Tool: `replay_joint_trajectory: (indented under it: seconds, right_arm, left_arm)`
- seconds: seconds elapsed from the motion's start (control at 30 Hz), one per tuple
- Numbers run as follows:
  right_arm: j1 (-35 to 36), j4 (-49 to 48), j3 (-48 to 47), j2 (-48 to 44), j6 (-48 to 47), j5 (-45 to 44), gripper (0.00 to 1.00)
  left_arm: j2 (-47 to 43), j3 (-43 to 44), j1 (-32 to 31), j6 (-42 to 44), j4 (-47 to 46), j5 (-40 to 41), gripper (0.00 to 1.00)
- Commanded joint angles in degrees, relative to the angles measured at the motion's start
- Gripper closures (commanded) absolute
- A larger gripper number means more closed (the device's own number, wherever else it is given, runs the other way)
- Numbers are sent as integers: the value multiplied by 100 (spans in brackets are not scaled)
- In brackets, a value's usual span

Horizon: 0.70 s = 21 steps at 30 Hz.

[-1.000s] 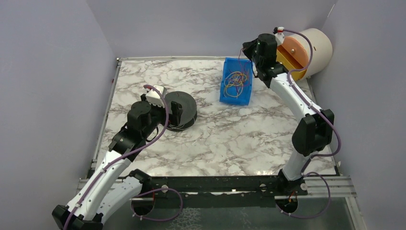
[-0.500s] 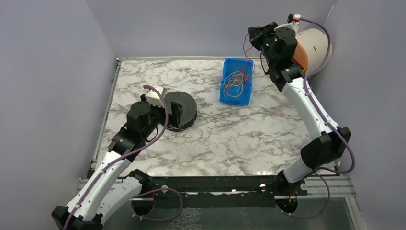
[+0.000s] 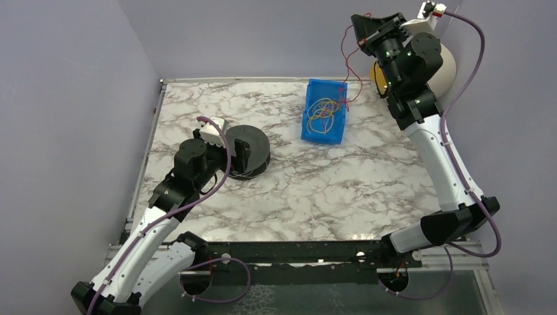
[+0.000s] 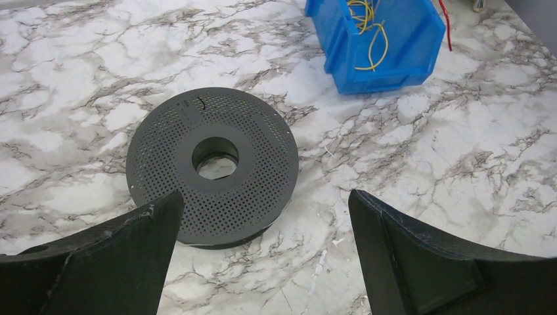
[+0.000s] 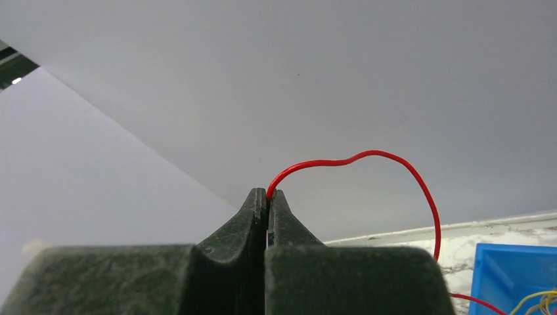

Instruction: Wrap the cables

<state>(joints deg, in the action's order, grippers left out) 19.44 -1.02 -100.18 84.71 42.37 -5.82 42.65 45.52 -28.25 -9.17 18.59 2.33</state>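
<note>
Right tool point(image 5: 267, 197) is up high at the back of the worktop point(image 3: 295, 190), jaws pinched together on a red cable point(image 5: 368, 154) that trails down to the blue bin point(image 3: 332, 131) holding more cables point(image 3: 320, 110). Left tool point(image 4: 263, 197) gapes wide, empty, beside the black spool point(image 4: 210, 157).

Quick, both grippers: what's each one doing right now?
Left gripper: jaws open, empty, black spool just ahead.
Right gripper: jaws shut on a red cable trailing down to the blue bin.

Cables point(image 3: 322, 110): a loose tangle of yellow, red and dark strands in a blue bin point(image 3: 322, 134), upper centre-right of the top view. 1 red strand point(image 5: 374, 152) arcs slackly upward, pinched in the right gripper point(image 5: 267, 194).
</note>
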Motion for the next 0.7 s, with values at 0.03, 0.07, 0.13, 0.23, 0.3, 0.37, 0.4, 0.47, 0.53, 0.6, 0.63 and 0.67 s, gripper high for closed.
replay_joint_trajectory:
  seconds: [0.03, 0.07, 0.13, 0.23, 0.3, 0.37, 0.4, 0.47, 0.53, 0.6, 0.63, 0.67]
  right_arm:
    - [25, -206, -74, -383, 42, 574, 99]
    - [25, -206, -35, -438, 65, 655, 99]
    - [24, -167, 29, -563, 78, 784, 99]
    - [24, -114, 222, -793, 130, 979, 99]
    - [24, -137, 396, -954, 178, 1186, 99]
    - [25, -51, 485, -1076, 204, 1344, 99]
    - [25, -5, 535, -1138, 216, 1413, 99]
    - [24, 43, 676, -1320, 259, 1548, 99]
    - [24, 44, 868, -1482, 305, 1730, 99]
    - [22, 85, 1059, -1641, 391, 1886, 99]
    - [24, 92, 1152, -1734, 428, 1952, 99]
    - [25, 88, 1268, -1824, 475, 2002, 99]
  left_arm:
    - [-28, 71, -33, -7, -69, -193, 1]
    - [-33, 71, -32, -6, -82, -227, 1]
    - [-57, 59, -32, -18, -148, -361, 1]
    - [-60, 57, -32, -66, -263, -567, 1]
    - [-47, 86, -32, -139, -341, -760, 1]
    - [-41, 84, -38, -272, -492, -1099, 1]
    - [-34, 74, -32, -357, -596, -1272, 1]
    - [29, 90, -31, -571, -766, -1572, 1]
    - [170, 169, -31, -749, -893, -1974, 1]
    - [332, 227, -34, -952, -1063, -2486, 1]
    - [407, 217, -36, -1039, -1210, -2701, 1]
    - [482, 192, -51, -1117, -1401, -2881, 1]
